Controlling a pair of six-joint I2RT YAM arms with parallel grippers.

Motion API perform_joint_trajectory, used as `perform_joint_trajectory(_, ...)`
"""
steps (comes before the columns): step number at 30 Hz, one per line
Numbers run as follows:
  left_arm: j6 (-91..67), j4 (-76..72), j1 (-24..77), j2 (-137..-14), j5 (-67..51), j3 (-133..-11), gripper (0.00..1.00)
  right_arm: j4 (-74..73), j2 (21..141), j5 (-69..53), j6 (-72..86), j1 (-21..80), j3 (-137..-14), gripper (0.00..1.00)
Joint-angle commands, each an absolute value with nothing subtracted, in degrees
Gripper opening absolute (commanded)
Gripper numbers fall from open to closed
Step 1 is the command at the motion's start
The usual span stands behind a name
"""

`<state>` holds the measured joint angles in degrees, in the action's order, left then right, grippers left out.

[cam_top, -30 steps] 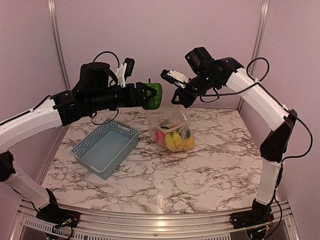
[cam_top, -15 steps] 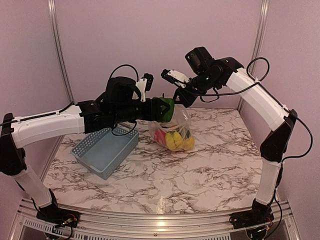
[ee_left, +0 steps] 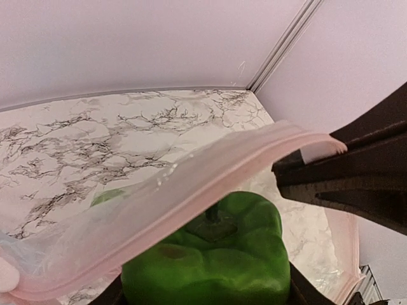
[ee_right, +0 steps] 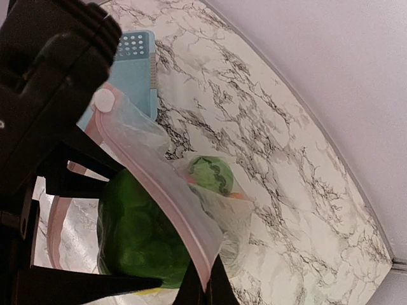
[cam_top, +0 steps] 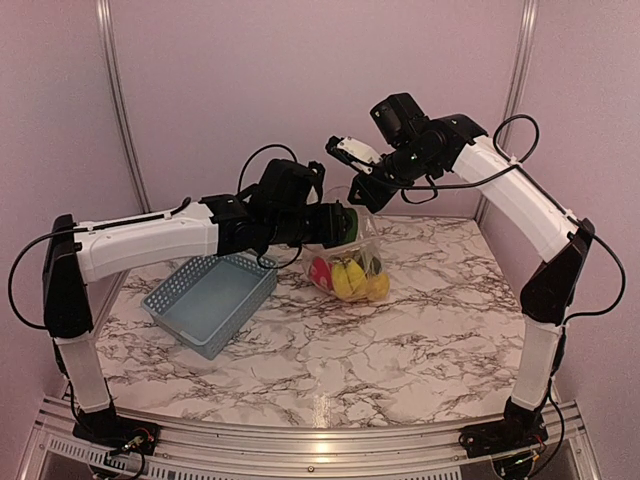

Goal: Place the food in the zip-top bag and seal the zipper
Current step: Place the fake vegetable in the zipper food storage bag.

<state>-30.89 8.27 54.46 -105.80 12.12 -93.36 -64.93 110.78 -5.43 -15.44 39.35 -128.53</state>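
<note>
Left hand (cam_top: 340, 222): reached out over the bench from the left; its fingers are spread to either side of the green bell pepper (ee_left: 210, 254) and grip it between them.
Green bell pepper: glossy toy, stem end facing the left wrist camera. It sits in the open mouth of the zip-top bag (cam_top: 352, 262), with one lip of the mouth lying across its top.
Right hand (cam_top: 361, 192): above the bag, fingers pressed together, pinching the zipper (ee_left: 191, 197) and holding that edge up.
Zipper: pinkish-clear strip, unsealed. The upper lip runs slantwise over the pepper, and the right wrist view shows a second lip curving below it.
Zip-top bag: clear and crinkled. The bottom rests on the bench towards the back, right of the basket, and the mouth is raised.
Food already in the bag: a yellow banana (cam_top: 348, 278), a red piece (cam_top: 320, 270) and a striped green melon (ee_right: 213, 175), heaped at the bottom. Other pieces are too small to name.
Basket (cam_top: 212, 293): blue-grey slotted plastic, on the bench left of the bag and apart from it.
Bench (cam_top: 400, 345): white marble pattern with dark veins.
</note>
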Motion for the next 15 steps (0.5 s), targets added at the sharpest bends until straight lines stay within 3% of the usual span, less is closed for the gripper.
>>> perform_joint_trajectory(1,-36.27,17.34,54.55,-110.33,13.15,-102.05,0.43,-63.5,109.22,-5.32,-14.5,39.3,-129.91,0.0)
perform_joint_trajectory(8,-45.78,28.55,54.26,-116.27,15.68,-112.93,0.53,-63.29,108.63,-5.01,-14.16,39.37,-129.76,0.0)
perform_joint_trajectory(15,-47.98,33.1,54.08,-118.29,15.49,-116.28,0.74,-63.19,108.46,-4.48,-14.06,39.37,-129.68,0.0)
